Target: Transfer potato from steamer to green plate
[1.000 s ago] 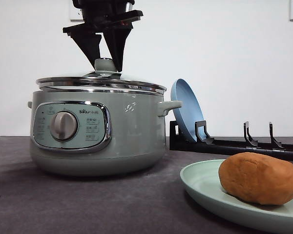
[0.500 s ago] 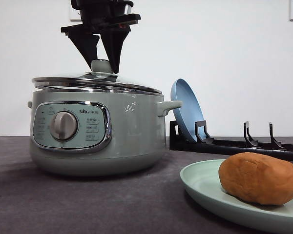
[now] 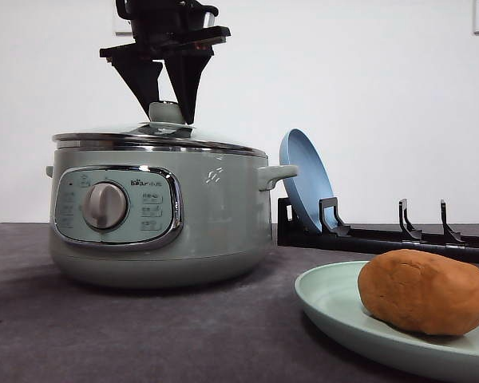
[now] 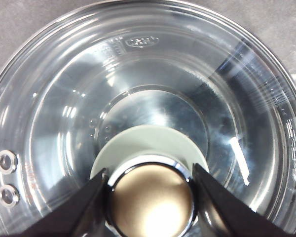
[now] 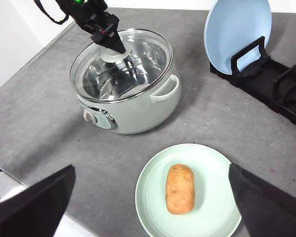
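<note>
Fingers of the left gripper point straight down from above, clenched on the lid knob, one finger on each side of it, with the glass lid seated level on the steamer. Fingers of the right gripper are spread wide, high over the worktop, holding nothing. One potato lies near the centre of the one green plate, which sits at about five o'clock from the steamer. One blue plate leans upright in the black rack, at about two o'clock from the steamer.
</note>
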Tool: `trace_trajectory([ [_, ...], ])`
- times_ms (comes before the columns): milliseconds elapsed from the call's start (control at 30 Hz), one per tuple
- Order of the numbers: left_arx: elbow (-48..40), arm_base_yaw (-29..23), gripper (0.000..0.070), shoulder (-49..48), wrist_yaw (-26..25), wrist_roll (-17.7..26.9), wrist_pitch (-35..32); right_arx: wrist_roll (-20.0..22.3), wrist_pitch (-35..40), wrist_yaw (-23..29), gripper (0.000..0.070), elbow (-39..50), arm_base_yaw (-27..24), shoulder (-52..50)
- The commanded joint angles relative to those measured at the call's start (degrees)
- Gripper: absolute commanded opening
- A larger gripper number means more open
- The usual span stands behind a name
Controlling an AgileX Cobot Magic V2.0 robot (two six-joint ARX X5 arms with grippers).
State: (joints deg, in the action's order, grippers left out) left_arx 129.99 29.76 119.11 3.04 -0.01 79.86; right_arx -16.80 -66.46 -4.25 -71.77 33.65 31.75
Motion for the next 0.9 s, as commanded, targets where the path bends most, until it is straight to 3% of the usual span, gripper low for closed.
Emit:
trace_trajectory([
  [0,1.9,0.6,0.001,1.5,-0.5,-0.7,-0.8,0.2,0.6,0.3,0.063,-1.0,0.3,0.3],
  [867,1.9,-0.2,0.0009,1.5,-2.2,-0.5,-2.1,-0.4,0.4,0.2,0.063,-1.0,0.3,0.3],
])
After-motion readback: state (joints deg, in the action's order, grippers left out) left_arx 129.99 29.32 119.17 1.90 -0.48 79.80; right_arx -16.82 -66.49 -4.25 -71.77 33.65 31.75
